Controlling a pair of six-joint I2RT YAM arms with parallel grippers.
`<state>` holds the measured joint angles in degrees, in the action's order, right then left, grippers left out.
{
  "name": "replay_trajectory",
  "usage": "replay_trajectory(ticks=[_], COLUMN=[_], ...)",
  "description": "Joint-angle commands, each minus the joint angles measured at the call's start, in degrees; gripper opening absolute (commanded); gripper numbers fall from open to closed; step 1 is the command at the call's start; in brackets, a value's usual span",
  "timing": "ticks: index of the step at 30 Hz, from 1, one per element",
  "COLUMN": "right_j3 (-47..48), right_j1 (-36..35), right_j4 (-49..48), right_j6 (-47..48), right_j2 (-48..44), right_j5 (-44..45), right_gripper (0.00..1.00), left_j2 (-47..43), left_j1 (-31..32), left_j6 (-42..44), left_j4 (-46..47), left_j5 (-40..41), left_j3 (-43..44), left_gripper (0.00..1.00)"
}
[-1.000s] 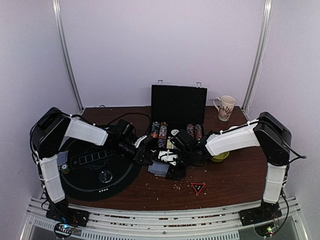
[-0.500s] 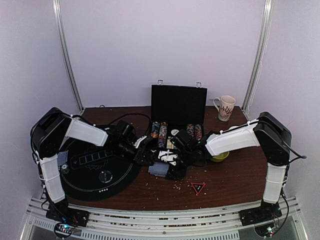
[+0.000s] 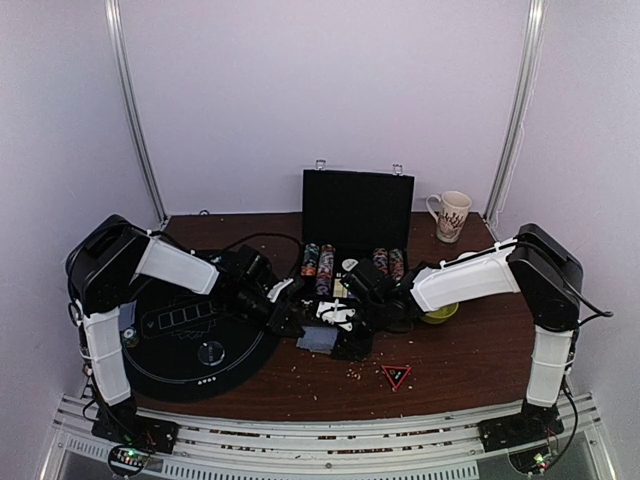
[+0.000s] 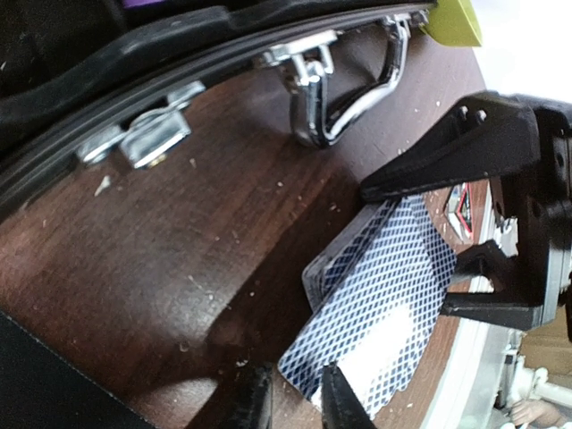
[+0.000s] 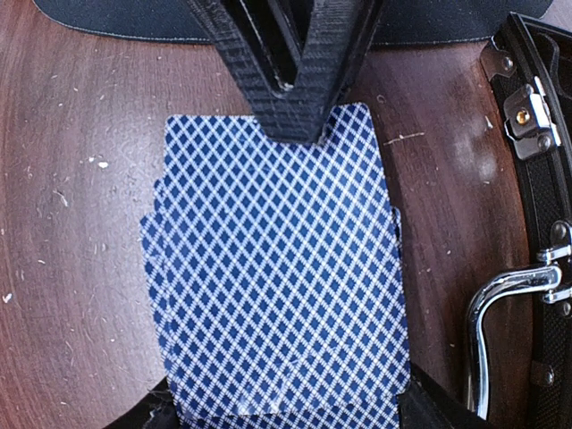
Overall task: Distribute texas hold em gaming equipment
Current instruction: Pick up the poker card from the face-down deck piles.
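My right claw [image 5: 286, 413], jaws wide, is holding the blue diamond-backed card deck [image 5: 277, 268] beside the black case [image 5: 541, 206]. My left claw [image 4: 298, 402], narrowly parted, is straddling its edge; whether it is gripping, I cannot tell.

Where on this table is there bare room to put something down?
Bare wood of the table lies front right, between the red triangle and the right edge. A narrow gap sits between the case and mug. Crowded: the middle, where the left hand and right hand meet at the cards.
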<state>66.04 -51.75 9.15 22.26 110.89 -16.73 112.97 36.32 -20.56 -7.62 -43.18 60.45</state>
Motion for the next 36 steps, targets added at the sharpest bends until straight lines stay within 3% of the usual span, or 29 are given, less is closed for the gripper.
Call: replay_trajectory(ticks=[1,4,25,32,36], right_j3=[-1.12,-1.06,-1.57,-1.68,-1.81], right_j1=[-0.15,-0.13,-0.12,-0.17,-0.16], right_j4=[4.48,4.47,4.59,4.5,4.48], right_j6=[0.24,0.15,-0.42,-0.29,0.19], right_j2=[0.53,0.43,0.62,0.6,0.79], right_j5=[2.02,1.97,2.49,2.37,2.1], right_gripper=[0.7,0.7,0.7,0.7,0.7], left_j2=[0.57,-0.08,-11.69,-17.92,-21.48], left_j1=[-0.36,-0.48,-4.03,-9.6,-10.86], left_j6=[1.04,0.97,8.95,11.71,16.52], left_j4=[0.76,0.76,-2.97,-20.22,-31.2], left_j5=[-0.67,-0.03,-4.76,13.48,27.88], left_j3=[1.34,1.19,-1.44,4.65,12.77], left_gripper=[0.12,0.0,0.0,0.0,0.0])
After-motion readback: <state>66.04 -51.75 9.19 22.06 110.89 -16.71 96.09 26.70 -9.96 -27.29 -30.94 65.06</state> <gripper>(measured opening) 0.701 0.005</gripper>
